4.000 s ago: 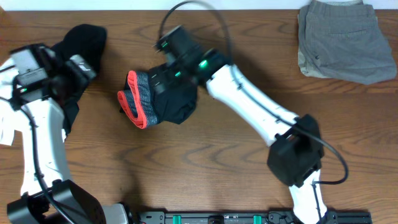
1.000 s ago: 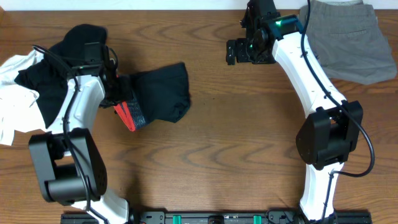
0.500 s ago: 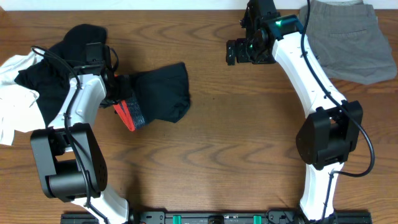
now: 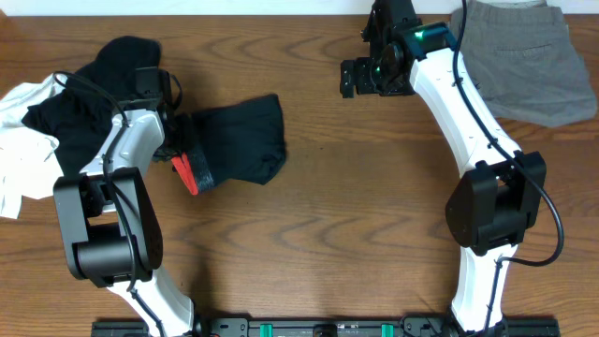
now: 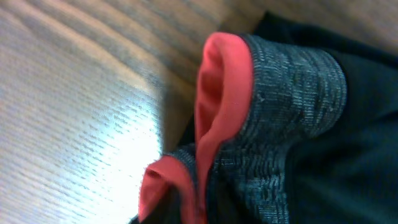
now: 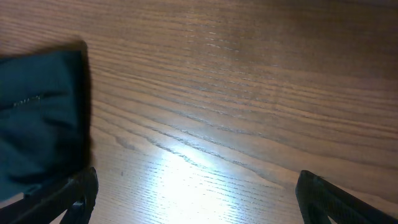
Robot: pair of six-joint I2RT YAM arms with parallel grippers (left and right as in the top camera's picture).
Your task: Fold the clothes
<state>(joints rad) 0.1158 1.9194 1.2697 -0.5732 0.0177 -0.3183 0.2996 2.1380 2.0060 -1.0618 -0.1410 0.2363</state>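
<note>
The folded black trousers (image 4: 245, 140) lie left of the table's middle, their grey-and-coral-red waistband (image 4: 190, 171) turned toward the left arm. My left gripper (image 4: 178, 140) sits right on that waistband (image 5: 280, 106), which shows in the middle of the left wrist view. Its fingers are hidden by cloth, and the band looks pinched. My right gripper (image 4: 358, 79) hovers open at the far side, up and to the right of the trousers. In the right wrist view its fingertips (image 6: 79, 194) stand wide over bare wood, and the trousers (image 6: 37, 124) show at the left edge.
A pile with a plain black garment (image 4: 117, 61) and a white T-shirt (image 4: 19, 159) lies at the far left, behind the left arm. Folded grey-khaki shorts (image 4: 524, 61) rest at the back right corner.
The left gripper has closed in on the waistband, and the red edge has drawn in slightly toward it. The right arm has not moved over the last second.
</note>
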